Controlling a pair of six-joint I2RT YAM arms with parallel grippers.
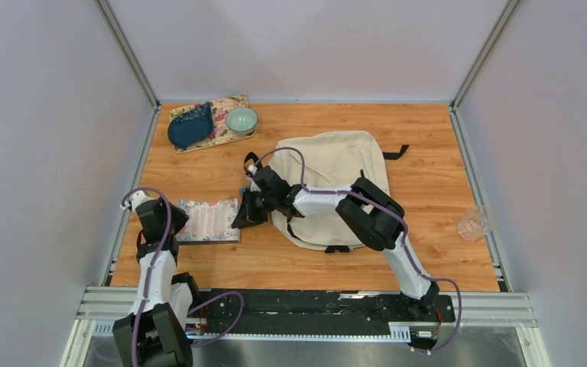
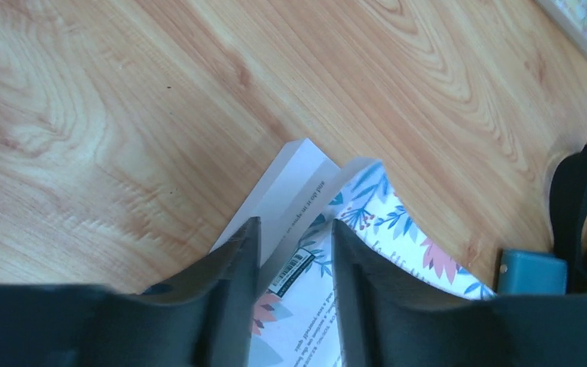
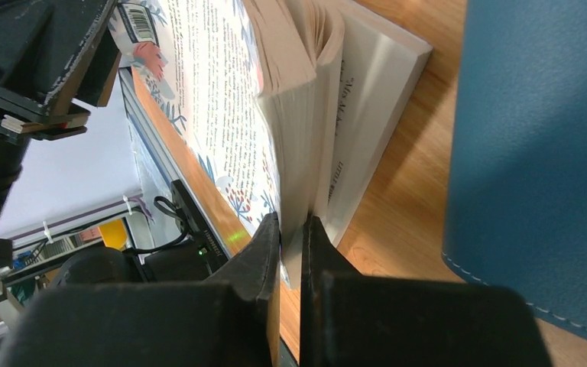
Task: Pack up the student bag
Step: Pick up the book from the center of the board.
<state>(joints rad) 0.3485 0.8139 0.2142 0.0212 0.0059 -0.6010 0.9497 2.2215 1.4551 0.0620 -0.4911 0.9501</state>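
Note:
The student bag (image 1: 336, 172), cream with black straps, lies flat in the middle of the table. Left of it lies a book (image 1: 208, 220) with a floral cover. My right gripper (image 1: 246, 210) reaches across the middle of the bag to the book's right edge. In the right wrist view the right gripper (image 3: 294, 220) is shut on the raised cover and a few pages of the book (image 3: 222, 92), which gapes partly open. My left gripper (image 2: 296, 225) stands open over the book (image 2: 382, 222), its jaws either side of the left cover edge by the barcode.
A dark blue pouch (image 3: 535, 153) lies close beside the book, between it and the bag. At the back left, a floral mat (image 1: 225, 136) carries a dark blue dish (image 1: 191, 126) and a pale green bowl (image 1: 241, 119). A clear glass (image 1: 475, 222) stands at the right edge.

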